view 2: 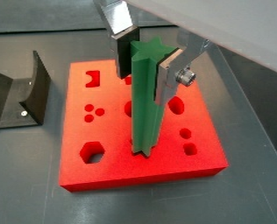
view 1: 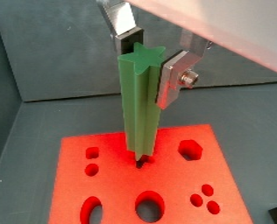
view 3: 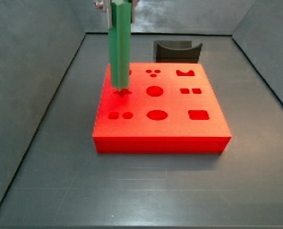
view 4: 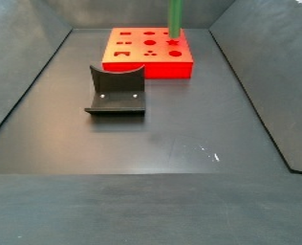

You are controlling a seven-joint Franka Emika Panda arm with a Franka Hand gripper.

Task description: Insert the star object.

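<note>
The star object (view 1: pixel 138 105) is a long bright green rod with a star-shaped end. My gripper (view 1: pixel 147 58) is shut on its upper end and holds it upright. Its lower tip is just above the top of the red block (view 1: pixel 117 188), at a small dark hole. In both wrist views the silver fingers (view 2: pixel 166 74) clamp the rod (view 2: pixel 145 101) from two sides. In a side view the rod (view 3: pixel 117 49) hangs just above the block (view 3: pixel 168 112) near its left part. In a side view the rod (view 4: pixel 176 21) hangs just above the block (view 4: pixel 147 53) at the far end.
The red block has several shaped holes: round, square, hexagonal. A dark grey curved holder (view 4: pixel 117 92) stands on the dark floor in front of the block, and shows behind it in a side view (view 3: pixel 175 50). Grey walls enclose the floor.
</note>
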